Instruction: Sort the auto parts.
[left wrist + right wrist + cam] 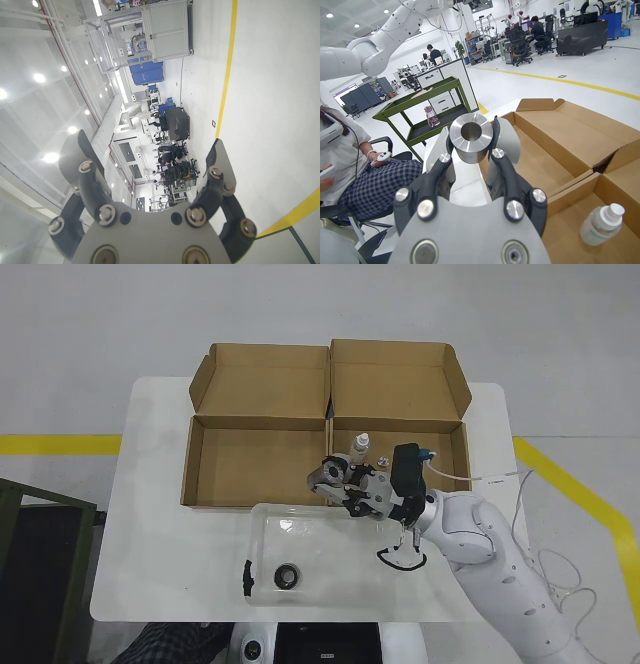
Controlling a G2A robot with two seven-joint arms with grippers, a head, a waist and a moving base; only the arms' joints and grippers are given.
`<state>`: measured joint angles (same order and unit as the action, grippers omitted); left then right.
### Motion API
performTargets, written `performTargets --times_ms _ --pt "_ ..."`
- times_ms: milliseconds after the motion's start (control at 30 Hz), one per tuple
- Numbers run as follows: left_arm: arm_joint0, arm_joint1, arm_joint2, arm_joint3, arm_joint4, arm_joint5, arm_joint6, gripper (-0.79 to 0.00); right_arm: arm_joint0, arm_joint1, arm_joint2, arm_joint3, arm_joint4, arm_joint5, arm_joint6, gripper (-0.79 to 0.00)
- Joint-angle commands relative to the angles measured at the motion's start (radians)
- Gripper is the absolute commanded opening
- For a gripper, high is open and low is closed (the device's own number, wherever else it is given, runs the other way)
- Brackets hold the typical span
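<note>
the right gripper (472, 138) is closed tight on a short metal cylinder (470, 150), its two fingers pressed against opposite sides of the curved wall, with the bored end face turned toward the wrist camera. in the top view this arm holds the part above the table (150, 514), over the spot where the front walls of the left cardboard box (250, 464) and the right cardboard box (440, 444) meet, just behind the clear plastic bin (300, 526). the cylinder looks like polished steel with a thick wall around a central hole, so it is probably heavy for its bulk, fully rigid and rather slippery. the curved side, about halfway along its length, seems the sensible place to hold it, and a firm squeeze is needed since a smooth round wall can roll or slide between flat pads. it should not break, though a drop might dent cardboard or mark the plastic. a black ring (288, 576) and a small black piece (247, 576) lie in the bin, well apart from the held part. a white-capped bottle (601, 225) stands upright in the right box. the left gripper (150, 140) is spread wide and holds nothing, pointing out at the room. no stamp or writing shows on the cylinder, and the bottle carries a pale label whose print is too small to make out.
</note>
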<state>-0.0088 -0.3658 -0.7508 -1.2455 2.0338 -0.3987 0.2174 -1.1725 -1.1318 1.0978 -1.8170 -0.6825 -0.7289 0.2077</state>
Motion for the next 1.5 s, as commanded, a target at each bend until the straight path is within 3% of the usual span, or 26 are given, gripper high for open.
performTargets --times_ms 0,200,500,1000,1467 --pt "0.0 0.0 0.0 0.0 0.0 0.0 0.0 0.0 0.0 0.0 0.0 0.0 0.0 0.0 0.0 -0.785" --pt "0.0 0.0 0.0 0.0 0.0 0.0 0.0 0.0 0.003 -0.002 -0.009 -0.006 -0.013 0.027 0.02 -0.785" --pt "0.0 0.0 0.0 0.0 0.0 0.0 0.0 0.0 0.111 -0.02 -0.072 0.043 -0.076 0.158 0.126 -0.785" --pt "0.0 0.0 0.0 0.0 0.0 0.0 0.0 0.0 0.329 -0.098 -0.264 0.273 -0.203 0.425 0.184 -0.785" --pt "0.0 0.0 0.0 0.0 0.0 0.0 0.0 0.0 0.431 -0.158 -0.377 0.381 -0.294 0.526 0.284 -0.785"
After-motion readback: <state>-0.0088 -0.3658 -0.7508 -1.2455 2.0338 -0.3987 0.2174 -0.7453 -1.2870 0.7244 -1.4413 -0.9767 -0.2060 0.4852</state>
